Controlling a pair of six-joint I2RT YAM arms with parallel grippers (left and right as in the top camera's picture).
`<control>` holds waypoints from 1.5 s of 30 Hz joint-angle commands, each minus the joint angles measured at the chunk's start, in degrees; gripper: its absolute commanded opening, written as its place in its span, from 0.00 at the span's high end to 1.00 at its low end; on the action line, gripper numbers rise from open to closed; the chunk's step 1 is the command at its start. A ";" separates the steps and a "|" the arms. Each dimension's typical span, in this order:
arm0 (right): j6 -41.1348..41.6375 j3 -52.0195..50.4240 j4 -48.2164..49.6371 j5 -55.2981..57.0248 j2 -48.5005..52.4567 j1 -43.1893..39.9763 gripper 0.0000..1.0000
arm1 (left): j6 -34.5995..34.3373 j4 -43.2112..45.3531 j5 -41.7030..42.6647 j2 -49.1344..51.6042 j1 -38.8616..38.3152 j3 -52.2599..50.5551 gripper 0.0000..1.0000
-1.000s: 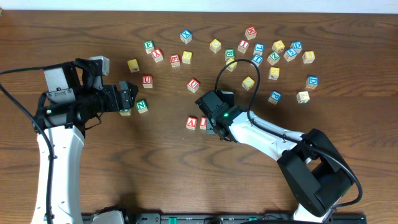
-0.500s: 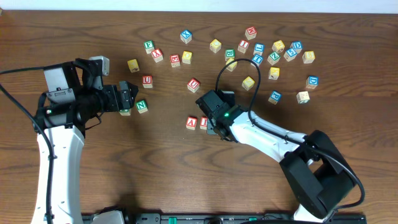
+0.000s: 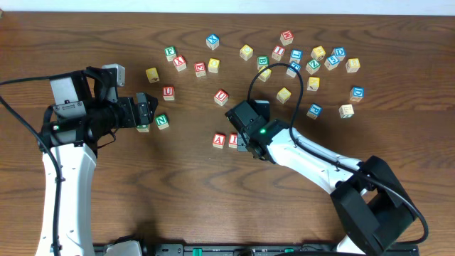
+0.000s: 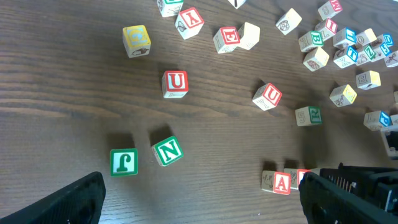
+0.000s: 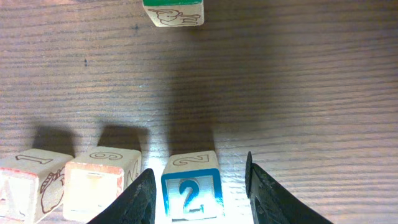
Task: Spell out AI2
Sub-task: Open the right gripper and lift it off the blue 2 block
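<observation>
Straddling the 2 block [image 5: 189, 190], the right fingers [image 5: 137, 202] stand apart, one on either side of it. A strip of bare tabletop [image 5: 311, 93] shows between the block and the finger at the right of the wrist view, so nothing is clamped. The 2 block stands at one end of a row of three near the tabletop's middle. Next to it is a red-edged block [image 5: 102, 183] whose letter is washed out by glare, then the A block [image 5: 18, 190], each just beside its neighbour. A green block [image 5: 172, 12] lies apart, ahead of the fingers. The left fingers [image 4: 74, 202] are spread wide and hold nothing, with the J block [image 4: 124, 162] and N block [image 4: 167, 150] just ahead of them. Other blocks [image 3: 318, 52] lie scattered along the far side.
</observation>
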 commanded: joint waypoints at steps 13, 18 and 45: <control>5.81 4.04 -9.88 15.69 -1.86 -0.59 0.56 | 0.81 0.02 0.13 0.37 0.24 0.94 0.02; 8.52 4.04 -14.71 13.68 -1.86 -0.68 0.57 | 0.81 0.02 0.13 0.37 0.24 0.94 0.02; 10.47 -1.57 -9.84 6.19 -1.62 0.61 0.60 | 0.81 0.02 0.15 0.37 0.24 0.94 0.02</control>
